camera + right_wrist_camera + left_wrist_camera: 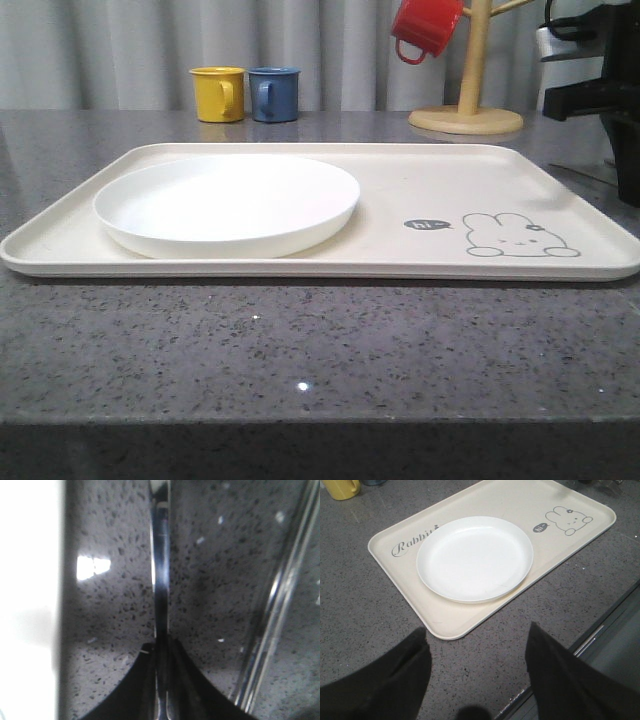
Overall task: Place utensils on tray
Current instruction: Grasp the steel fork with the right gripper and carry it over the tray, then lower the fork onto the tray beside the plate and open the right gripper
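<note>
The cream tray lies across the grey counter, a grey rabbit drawn at its right end. A round white plate sits on its left half. My left gripper hangs open over bare counter, just off a corner of the tray near the plate. My right gripper is shut on a slim shiny utensil; its working end is out of frame, so I cannot tell which kind it is. It stretches over the counter beside the tray's pale edge. Long straight shiny sticks lie on its other side.
A yellow mug and a blue mug stand behind the tray. A red mug hangs on a wooden mug tree at the back right. My right arm's dark body is at the far right.
</note>
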Tool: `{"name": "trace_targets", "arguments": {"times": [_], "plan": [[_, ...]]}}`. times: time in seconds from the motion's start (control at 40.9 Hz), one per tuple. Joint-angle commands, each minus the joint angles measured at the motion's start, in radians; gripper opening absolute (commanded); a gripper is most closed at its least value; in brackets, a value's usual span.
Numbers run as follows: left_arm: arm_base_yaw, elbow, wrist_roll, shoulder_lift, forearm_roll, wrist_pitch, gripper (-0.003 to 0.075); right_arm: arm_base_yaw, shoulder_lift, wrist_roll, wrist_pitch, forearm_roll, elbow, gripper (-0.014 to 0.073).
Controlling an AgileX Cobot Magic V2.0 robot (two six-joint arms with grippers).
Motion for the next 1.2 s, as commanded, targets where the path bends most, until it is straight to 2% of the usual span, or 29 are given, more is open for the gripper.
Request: {"name": "trace_targets", "arguments": {"times": [0.0,0.098,0.293,0.415,0.538,0.684,0.807,0.929,1.075,1.173], "plan": [[-0.008,-0.024,-0.011,0.004,-0.001,-0.078,0.0410,0.016,-0.089,-0.013,0.076,0.014,-0.065,0.0015],[-0.008,-0.024,-0.011,0.004,-0.001,-0.078,0.0410,0.060,-0.109,-0.013,0.090,0.056,-0.106,0.0015],[-0.008,-0.024,-0.011,0.004,-0.001,-0.078,0.0410,0.217,-0.102,0.033,0.093,0.125,-0.179,0.0015],[-0.008,-0.024,-0.011,0.004,-0.001,-0.078,0.0410,0.303,-0.064,0.117,0.091,0.119,-0.209,0.0015],[-0.008,-0.024,-0.011,0.004,-0.001,-0.078,0.0410,0.360,-0.009,0.263,0.094,0.093,-0.222,0.0015],[-0.008,-0.024,-0.011,0.004,-0.001,-0.078,0.0410,0.385,0.046,0.416,0.059,0.085,-0.222,0.0015],[-0.008,-0.024,-0.011,0.004,-0.001,-0.078,0.0410,0.385,0.067,0.472,0.048,0.086,-0.222,0.0024],[-0.008,-0.024,-0.011,0.004,-0.001,-0.078,0.0410,0.385,0.070,0.482,0.041,0.073,-0.222,0.0113],[-0.008,-0.024,-0.011,0.004,-0.001,-0.078,0.0410,0.385,0.070,0.490,0.026,0.071,-0.222,0.0275],[-0.008,-0.024,-0.011,0.004,-0.001,-0.078,0.0410,0.385,0.070,0.490,0.003,0.071,-0.222,0.0308]]}}
